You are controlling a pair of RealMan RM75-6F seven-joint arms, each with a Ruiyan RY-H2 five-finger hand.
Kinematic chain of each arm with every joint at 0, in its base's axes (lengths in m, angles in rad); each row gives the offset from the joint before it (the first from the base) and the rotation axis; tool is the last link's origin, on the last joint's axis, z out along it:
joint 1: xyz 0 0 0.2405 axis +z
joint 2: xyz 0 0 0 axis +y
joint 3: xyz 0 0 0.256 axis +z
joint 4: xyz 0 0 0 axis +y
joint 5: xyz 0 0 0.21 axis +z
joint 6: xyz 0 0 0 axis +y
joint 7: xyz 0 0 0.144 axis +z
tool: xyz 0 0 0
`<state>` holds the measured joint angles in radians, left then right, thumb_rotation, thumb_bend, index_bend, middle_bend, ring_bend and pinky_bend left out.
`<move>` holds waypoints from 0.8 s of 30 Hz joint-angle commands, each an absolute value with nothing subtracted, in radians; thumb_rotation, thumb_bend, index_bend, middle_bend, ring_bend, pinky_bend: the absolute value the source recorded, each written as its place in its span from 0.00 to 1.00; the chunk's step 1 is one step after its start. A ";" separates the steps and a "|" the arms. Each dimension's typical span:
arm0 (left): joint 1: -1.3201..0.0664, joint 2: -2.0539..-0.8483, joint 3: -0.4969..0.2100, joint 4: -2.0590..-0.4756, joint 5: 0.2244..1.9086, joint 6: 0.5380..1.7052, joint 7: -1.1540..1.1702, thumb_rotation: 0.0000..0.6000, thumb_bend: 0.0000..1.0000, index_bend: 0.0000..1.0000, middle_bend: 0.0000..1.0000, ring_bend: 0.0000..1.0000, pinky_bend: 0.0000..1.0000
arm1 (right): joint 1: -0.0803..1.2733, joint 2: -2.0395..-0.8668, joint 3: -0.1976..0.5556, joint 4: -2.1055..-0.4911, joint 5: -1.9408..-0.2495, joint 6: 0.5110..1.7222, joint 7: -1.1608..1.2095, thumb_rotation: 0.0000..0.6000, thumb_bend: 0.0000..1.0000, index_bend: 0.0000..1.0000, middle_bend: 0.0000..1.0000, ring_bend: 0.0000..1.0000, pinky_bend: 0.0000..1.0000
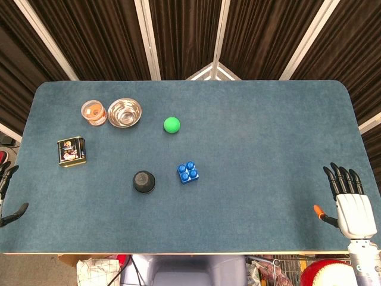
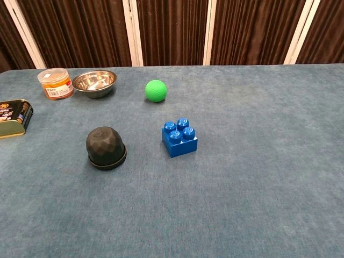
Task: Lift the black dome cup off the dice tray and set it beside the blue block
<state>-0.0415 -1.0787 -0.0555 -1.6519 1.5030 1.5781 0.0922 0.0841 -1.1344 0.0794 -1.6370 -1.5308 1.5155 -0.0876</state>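
The black dome cup sits upside down over its round dice tray, whose rim shows under it, on the blue table. The blue studded block stands a short way to its right. My right hand hangs above the table's right front edge, fingers straight and spread, holding nothing. Only a few dark fingers of my left hand show at the left edge, spread apart and empty. Neither hand appears in the chest view.
A green ball lies behind the block. A steel bowl, a clear-lidded jar and a dark tin stand at the back left.
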 commanded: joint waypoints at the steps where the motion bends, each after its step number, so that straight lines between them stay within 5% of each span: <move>1: -0.039 -1.076 -0.057 -1.655 1.501 1.580 0.091 1.00 0.32 0.13 0.05 0.00 0.00 | 0.083 -1.132 0.078 -1.636 -1.533 1.517 -0.088 1.00 0.23 0.00 0.00 0.01 0.00; 24: -0.035 -1.058 -0.025 -1.694 1.543 1.560 0.011 1.00 0.27 0.12 0.05 0.00 0.00 | 0.071 -1.116 0.079 -1.655 -1.529 1.533 -0.081 1.00 0.24 0.00 0.00 0.01 0.00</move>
<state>-0.0351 -1.0584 -0.0268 -1.6909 1.5424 1.5629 0.0129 0.0704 -1.1164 0.0789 -1.6553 -1.5286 1.5338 -0.0814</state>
